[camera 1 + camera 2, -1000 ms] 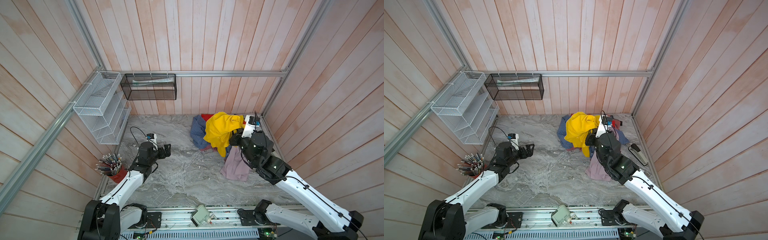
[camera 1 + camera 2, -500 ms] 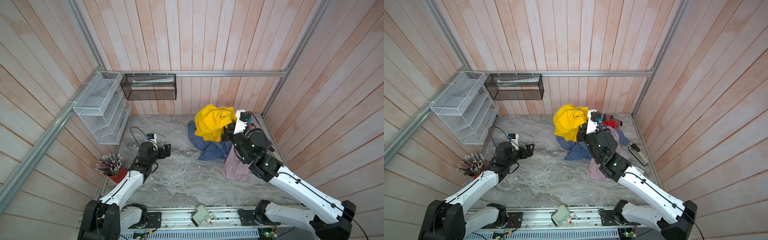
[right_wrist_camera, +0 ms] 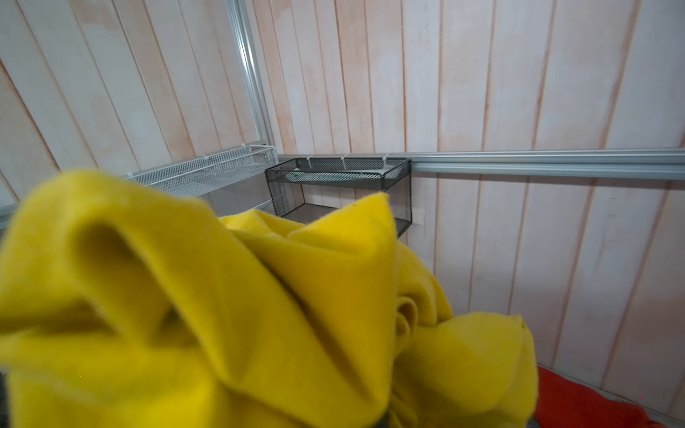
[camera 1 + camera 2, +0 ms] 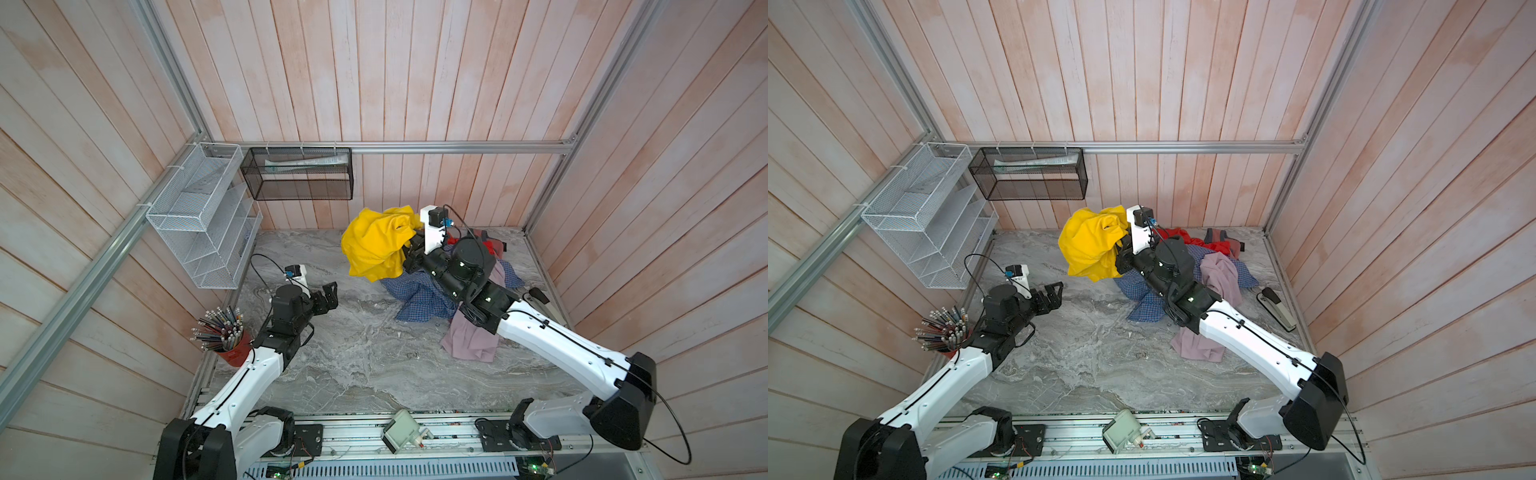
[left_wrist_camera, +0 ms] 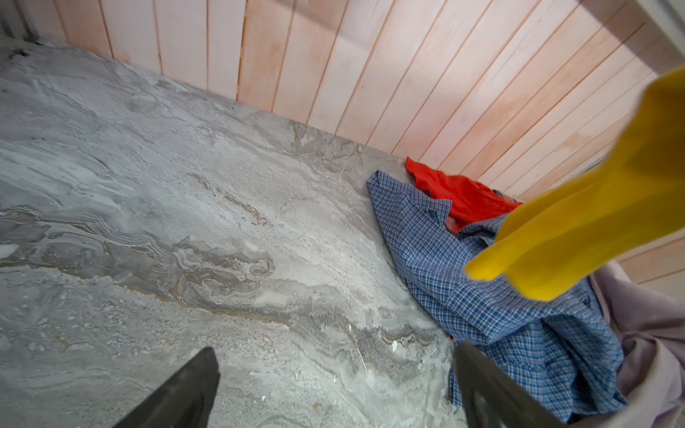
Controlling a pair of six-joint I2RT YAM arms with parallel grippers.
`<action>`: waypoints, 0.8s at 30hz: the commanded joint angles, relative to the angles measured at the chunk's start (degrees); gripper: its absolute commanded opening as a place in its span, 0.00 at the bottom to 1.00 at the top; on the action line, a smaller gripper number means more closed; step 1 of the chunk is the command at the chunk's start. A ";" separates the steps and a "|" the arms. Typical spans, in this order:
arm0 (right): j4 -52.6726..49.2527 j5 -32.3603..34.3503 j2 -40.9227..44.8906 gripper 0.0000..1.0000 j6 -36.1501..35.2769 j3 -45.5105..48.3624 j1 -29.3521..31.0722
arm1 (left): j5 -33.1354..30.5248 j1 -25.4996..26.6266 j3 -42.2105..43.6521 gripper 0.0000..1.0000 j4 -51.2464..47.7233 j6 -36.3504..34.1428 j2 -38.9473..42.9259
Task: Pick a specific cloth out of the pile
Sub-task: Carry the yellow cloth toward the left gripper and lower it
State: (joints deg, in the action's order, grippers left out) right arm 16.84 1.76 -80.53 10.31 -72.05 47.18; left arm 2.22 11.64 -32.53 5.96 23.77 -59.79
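Jaws, right arm (image 4: 557, 349): closed on a bunched fold of the cloth (image 4: 376, 245). The pinch itself is buried in fabric, and the right wrist view shows mostly yellow folds (image 3: 259, 315), with the wall and wire baskets behind and a patch of the red cloth at the lower right.

Jaws, left arm (image 4: 266, 365): spread wide, nothing between them, held low over bare worktop (image 4: 353, 374) toward its left edge, pointing at the pile (image 4: 449, 299).

Cloth position: held up in the air near the far edge of the worktop, about mid-width, on the left flank of the pile. In both top views it hangs as one loose lump (image 4: 1090, 245). Its lowest hem dangles over the near-left part of the blue checked shirt (image 5: 482, 296) — I cannot tell whether it touches or hangs just clear.

Pile: in the far right corner. The checked shirt is spread lowest, with the lilac-pink shirt (image 4: 469, 345) trailing toward the near edge and the red-orange cloth (image 5: 456, 196) against the far wall. None of these appears to be lifted with the yellow one.

Step in hand (judgement): extraction. The right garment is gripped and raised, but not yet set apart.

Next move calls for:
- a firm grip while carrying the cloth away from the far right corner toward the open middle or left of the worktop;
- enough height for the hanging hem to clear the checked shirt — a snag there would drag the pile along;
- release only over bare worktop, well apart from the pile.
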 commanded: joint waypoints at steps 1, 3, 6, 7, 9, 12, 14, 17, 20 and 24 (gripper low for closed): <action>0.96 -9.90 -3.14 0.00 3.58 -2.46 0.37 | -5.60 -0.42 1.36 1.00 -0.29 1.22 3.09; 0.50 -12.25 -5.56 0.00 4.77 -3.10 0.36 | -8.29 -0.68 1.60 1.00 -1.44 1.74 4.96; -2.43 -15.46 -9.73 0.00 5.42 -5.08 0.35 | -12.77 -0.99 2.28 1.00 -3.10 2.72 8.28; -3.27 -16.82 -11.57 0.00 5.49 -6.03 0.49 | -14.08 -0.94 2.70 1.00 -3.36 3.03 9.50; -3.74 -20.03 -14.87 0.00 5.93 -7.49 0.74 | -16.19 -1.05 3.36 1.00 -3.98 3.46 11.55; -6.89 -24.36 -20.32 0.00 6.16 -11.29 1.16 | -18.20 -1.03 3.72 1.00 -5.27 3.50 14.05; -10.93 -25.64 -23.79 0.00 5.43 -13.64 1.72 | -18.89 -1.02 3.63 1.00 -6.22 3.06 15.33; -15.92 -26.96 -28.76 0.00 4.36 -16.42 2.31 | -19.83 -1.07 3.37 1.00 -7.56 2.15 16.66; -18.25 -27.23 -33.25 0.00 5.56 -18.65 2.39 | -20.67 -1.02 3.27 1.00 -8.50 1.72 17.50; -24.69 -24.81 -40.26 0.00 5.45 -25.89 2.48 | -20.78 -1.04 2.96 1.00 -8.94 1.70 17.84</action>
State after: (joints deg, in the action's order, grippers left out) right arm -2.87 -23.20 -117.78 15.31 -92.40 49.50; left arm -17.08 10.76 -29.41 -1.61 26.35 -42.52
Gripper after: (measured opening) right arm 0.101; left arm 0.998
